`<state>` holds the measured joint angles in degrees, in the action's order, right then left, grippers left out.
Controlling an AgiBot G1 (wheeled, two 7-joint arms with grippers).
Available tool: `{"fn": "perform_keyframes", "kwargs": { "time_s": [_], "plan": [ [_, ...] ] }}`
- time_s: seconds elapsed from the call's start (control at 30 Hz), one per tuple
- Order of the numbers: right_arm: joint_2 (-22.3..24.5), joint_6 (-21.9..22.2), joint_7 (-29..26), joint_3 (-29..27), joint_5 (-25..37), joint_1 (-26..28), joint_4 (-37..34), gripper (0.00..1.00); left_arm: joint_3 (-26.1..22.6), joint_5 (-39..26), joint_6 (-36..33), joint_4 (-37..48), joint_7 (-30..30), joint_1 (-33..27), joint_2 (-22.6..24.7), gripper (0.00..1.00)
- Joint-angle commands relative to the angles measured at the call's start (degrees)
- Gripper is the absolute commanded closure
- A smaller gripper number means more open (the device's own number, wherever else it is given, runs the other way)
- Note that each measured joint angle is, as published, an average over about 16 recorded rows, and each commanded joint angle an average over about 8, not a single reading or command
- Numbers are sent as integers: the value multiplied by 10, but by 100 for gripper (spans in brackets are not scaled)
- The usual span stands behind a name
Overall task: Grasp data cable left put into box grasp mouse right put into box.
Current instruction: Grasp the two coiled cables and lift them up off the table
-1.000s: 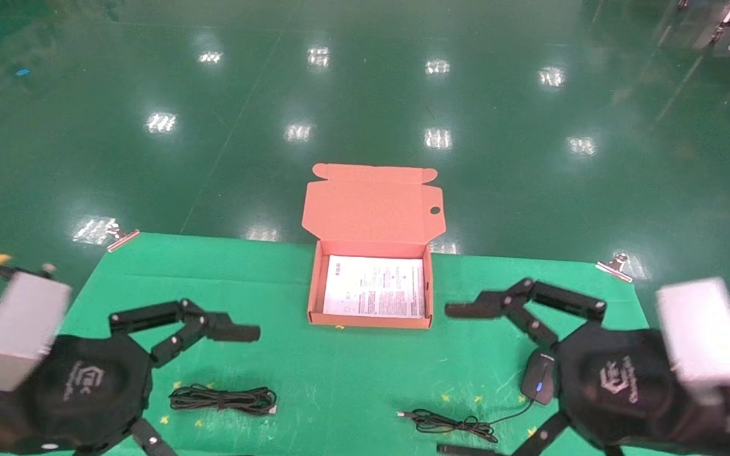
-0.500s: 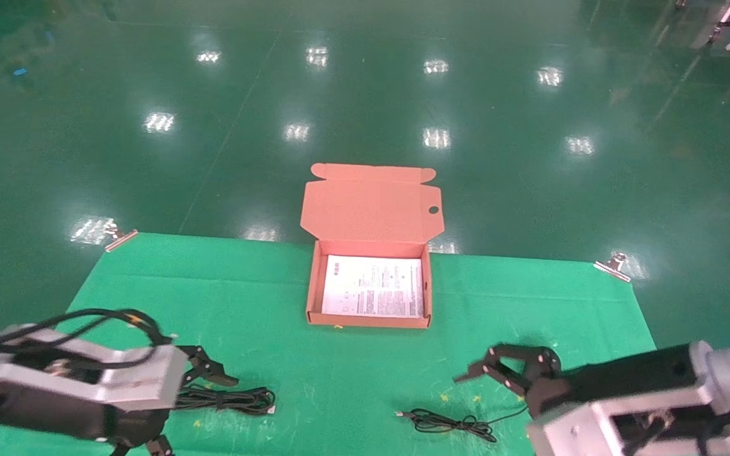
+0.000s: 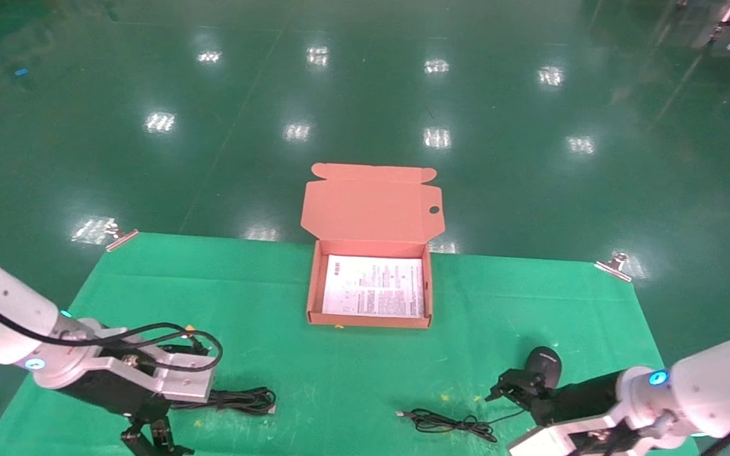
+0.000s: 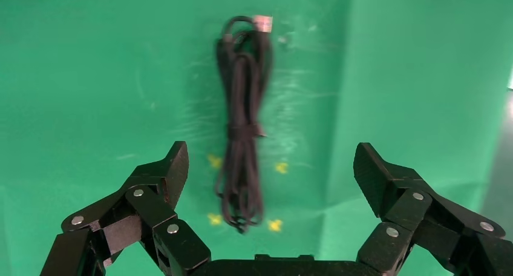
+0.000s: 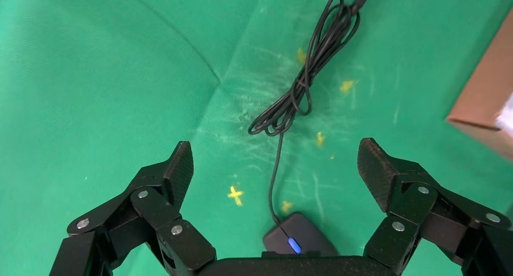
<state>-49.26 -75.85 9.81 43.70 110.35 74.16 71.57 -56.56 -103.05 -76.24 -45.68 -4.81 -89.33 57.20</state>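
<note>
No legible text; print on the box's sheet (image 3: 374, 286) unreadable.

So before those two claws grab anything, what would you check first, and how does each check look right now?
1. Left gripper open: ok, fingers spread wide.
2. Black coiled data cable lined up between the left fingers: ok, lying untouched on the green mat.
3. Right gripper open: ok.
4. Small black oval mouse between the right fingers: ok, close under the gripper, blue light showing.
5. Mouse's thin loose cord free to follow: cannot tell, it lies in a loose tangle.
6. Orange-brown cardboard box ready: ok, lid open, only a white printed sheet inside.
</note>
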Motion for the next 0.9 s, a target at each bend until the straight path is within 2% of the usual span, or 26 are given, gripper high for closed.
{"fn": "perform_keyframes", "kwargs": {
  "time_s": [0.03, 0.4, 0.8, 0.83, 0.87, 0.9],
  "plan": [
    [-9, 11, -9, 4, 12, -6, -12, 0, -2, -9, 21, 17, 4, 4, 11, 0],
    [-63, 46, -33, 4, 21, -1, -119, 0, -2, -14, 59, 123, 24, 8, 56, 0],
    [-114, 89, -12, 9, 34, 6, -204, 0, 7, 5, 74, 243, 85, -1, 91, 0],
    [-117, 94, -8, 10, 36, 5, -209, 0, 8, 6, 75, 252, 89, -2, 94, 2],
    [-120, 99, -5, 11, 38, 5, -214, 0, 8, 7, 77, 261, 93, -3, 96, 9],
    [-122, 103, -3, 11, 40, 4, -219, 0, 9, 8, 79, 269, 96, -4, 98, 22]
  ]
}}
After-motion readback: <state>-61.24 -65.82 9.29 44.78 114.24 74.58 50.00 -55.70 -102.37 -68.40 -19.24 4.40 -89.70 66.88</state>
